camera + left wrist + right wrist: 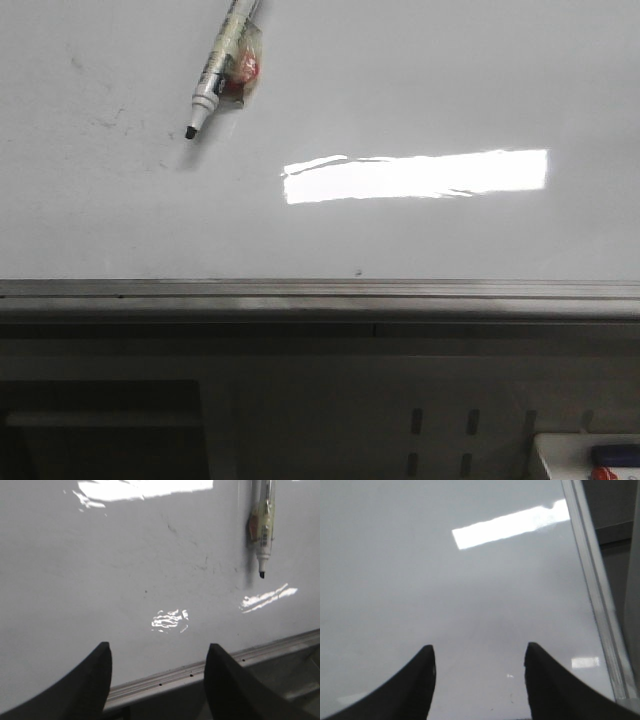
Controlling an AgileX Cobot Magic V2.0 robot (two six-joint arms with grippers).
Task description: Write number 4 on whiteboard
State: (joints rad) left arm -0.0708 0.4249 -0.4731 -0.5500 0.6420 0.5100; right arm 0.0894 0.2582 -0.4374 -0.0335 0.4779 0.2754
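Observation:
The whiteboard (420, 90) is glossy white with faint grey smudges and a bright rectangular light reflection. No number 4 shows on it. A marker (222, 65) lies on the board at the upper left, cap off, black tip toward the near rail; it also shows in the left wrist view (263, 525). My left gripper (158, 650) is open and empty above the board's near edge, well away from the marker. My right gripper (480, 652) is open and empty above bare board (445, 605). Neither gripper shows in the front view.
A grey metal rail (320, 292) runs along the board's near edge, also in the left wrist view (200, 672). The board's side rail (597, 590) shows in the right wrist view. A white tray (585, 455) with coloured items sits at the lower right.

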